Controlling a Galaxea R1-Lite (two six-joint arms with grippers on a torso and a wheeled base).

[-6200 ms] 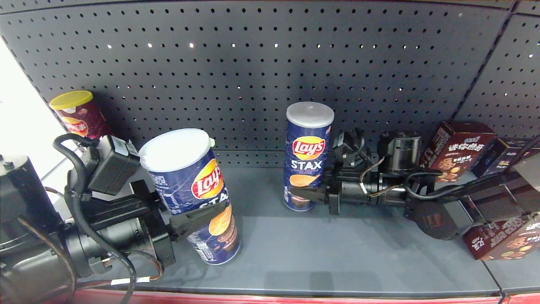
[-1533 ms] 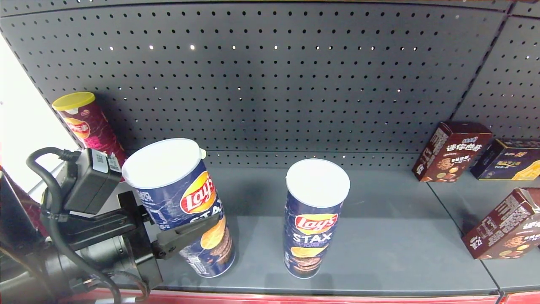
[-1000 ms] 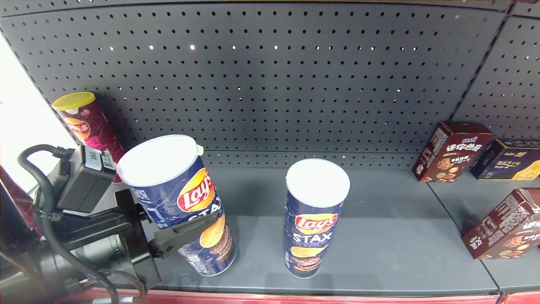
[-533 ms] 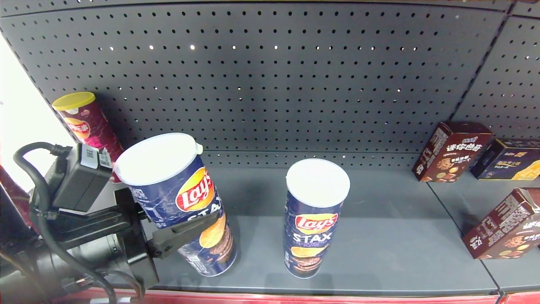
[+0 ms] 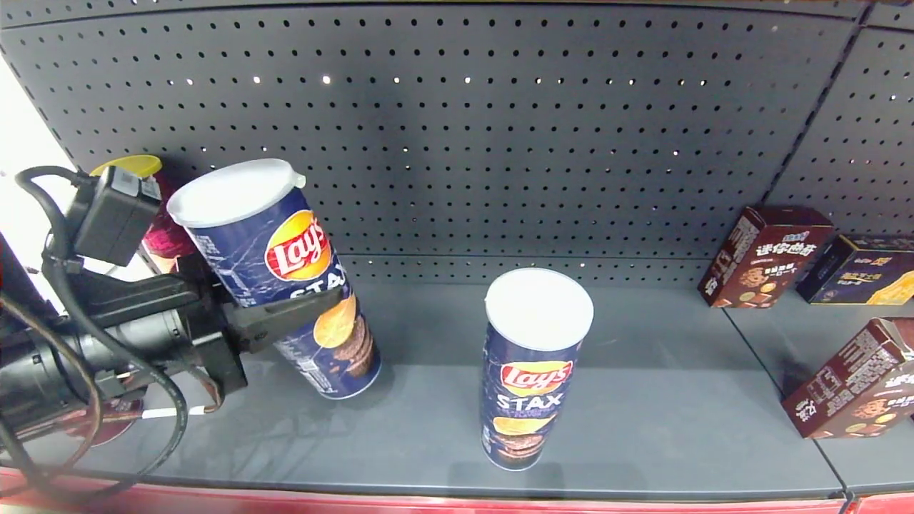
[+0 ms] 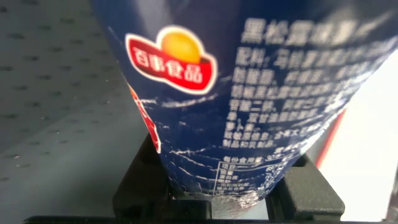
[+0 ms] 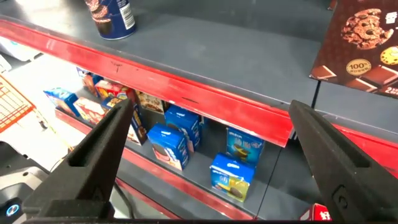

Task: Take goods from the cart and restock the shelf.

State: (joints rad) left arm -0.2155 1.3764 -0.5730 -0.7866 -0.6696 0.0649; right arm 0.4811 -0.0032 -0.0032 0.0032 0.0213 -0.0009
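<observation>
My left gripper (image 5: 282, 314) is shut on a blue chips can (image 5: 275, 275) with a white lid. It holds the can tilted above the left part of the grey shelf (image 5: 643, 400). Up close, the same can (image 6: 249, 93) sits between the left gripper's (image 6: 217, 196) fingers. A second blue can (image 5: 535, 371) stands upright near the shelf's front edge, at the middle. My right gripper (image 7: 217, 162) hangs open with nothing in it, in front of the shelf's red front rim (image 7: 186, 87).
A maroon can with a yellow lid (image 5: 132, 165) stands at the back left, partly behind the left arm. Brown boxes (image 5: 767, 257) and a dark box (image 5: 864, 275) occupy the right side. Blue boxes (image 7: 177, 134) fill the shelf below. The pegboard (image 5: 457, 128) closes the back.
The left arm has carried the tilted can up and towards the back left of the shelf. The right arm has let go of the middle can and withdrawn.
</observation>
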